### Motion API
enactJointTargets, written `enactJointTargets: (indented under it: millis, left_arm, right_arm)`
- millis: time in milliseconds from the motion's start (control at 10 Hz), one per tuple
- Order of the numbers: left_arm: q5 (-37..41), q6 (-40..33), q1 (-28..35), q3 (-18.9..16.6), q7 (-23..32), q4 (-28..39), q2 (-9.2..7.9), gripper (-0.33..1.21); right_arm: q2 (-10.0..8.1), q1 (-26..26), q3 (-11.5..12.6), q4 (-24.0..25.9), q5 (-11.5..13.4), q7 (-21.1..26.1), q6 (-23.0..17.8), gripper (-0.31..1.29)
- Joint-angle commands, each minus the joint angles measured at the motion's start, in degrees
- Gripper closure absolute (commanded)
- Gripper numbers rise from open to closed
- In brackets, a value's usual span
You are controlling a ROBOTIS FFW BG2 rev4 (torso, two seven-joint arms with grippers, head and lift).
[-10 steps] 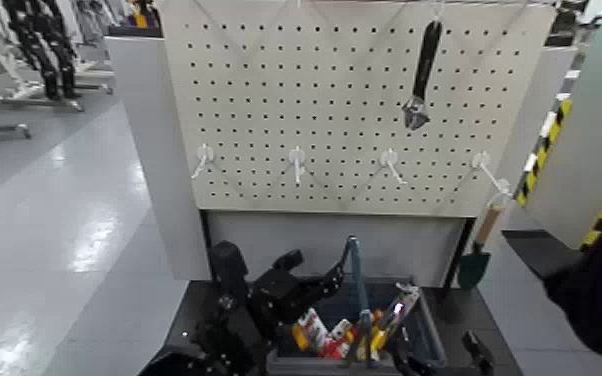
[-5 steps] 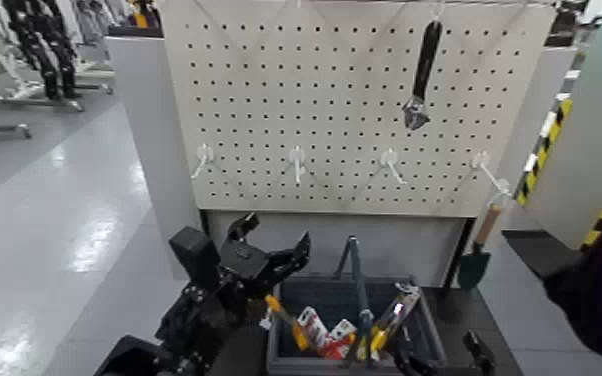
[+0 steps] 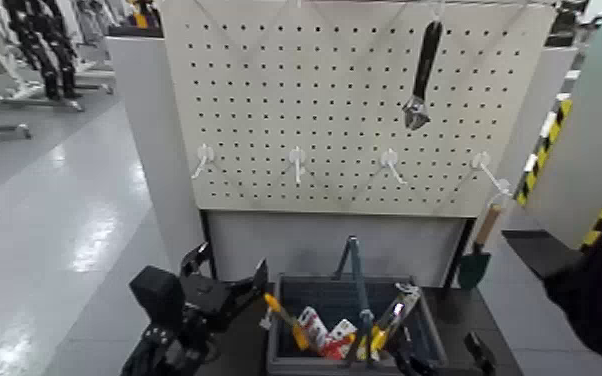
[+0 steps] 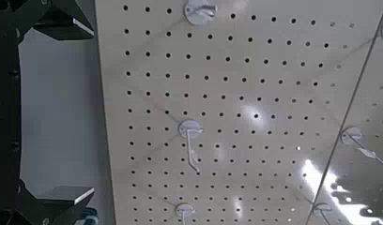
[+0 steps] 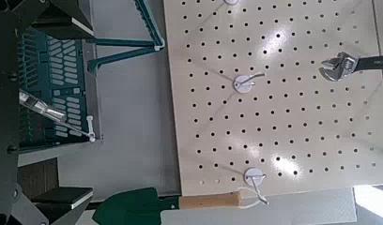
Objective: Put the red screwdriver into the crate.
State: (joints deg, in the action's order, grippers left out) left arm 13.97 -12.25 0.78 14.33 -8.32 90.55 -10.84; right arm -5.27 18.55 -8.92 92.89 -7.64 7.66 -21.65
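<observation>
Something red (image 3: 337, 347) lies inside the crate (image 3: 281, 337), among the other tools; you see only part of it there, to the right of your left gripper (image 3: 227, 283). The left gripper has its fingers spread apart and holds nothing; it touches nothing that you can see. It hangs beside the left wall of the crate, outside it, with the fingers pointing up toward the pegboard (image 3: 345, 105).

Compared with half a second ago, this gripper has moved further to the left, away from the crate. One second ago it was over the crate's left part, close above the tools. The tools in the crate look the same as half a second ago.

Your right gripper (image 3: 477, 352) shows only as a dark tip at the lower edge, just right of the crate; you cannot tell if its fingers are apart or together.

Right of the left gripper, an orange-yellow-handled screwdriver (image 3: 283, 318) leans on the crate's near left part. The crate's own teal handle (image 3: 355, 275) stands up from the middle of the crate. On the pegboard above, an adjustable wrench (image 3: 423, 72) hangs from a hook, and a green trowel (image 3: 477, 258) hangs at the lower right corner of the board.
</observation>
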Motion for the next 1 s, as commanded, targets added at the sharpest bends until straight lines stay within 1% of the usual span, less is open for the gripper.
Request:
enactJointTargets:
  millis: [100, 400, 600, 1000]
  left_arm:
    - [-1.1, 3.2, 4.5, -2.6, 0.1, 3.0, 0.38, 0.13]
    - [-1.8, 5.0, 8.7, -4.0, 0.1, 4.5, 0.73, 0.13]
    - [-1.8, 5.0, 9.4, -3.8, -0.1, 4.7, 0.73, 0.13]
    - [-1.5, 5.0, 9.6, -2.7, -0.6, 4.7, 0.65, 0.13]
  right_arm:
    - [0.53, 0.5, 0.8, 0.0, 0.7, 0.0, -1.1, 0.13]
    - [0.61, 0.9, 1.0, 0.2, 1.7, 0.0, -1.6, 0.12]
    - [0.53, 0.9, 0.8, 0.4, 2.3, -0.2, -1.4, 0.12]
    - [0.79, 0.9, 1.0, 0.6, 2.5, -0.3, -0.3, 0.12]
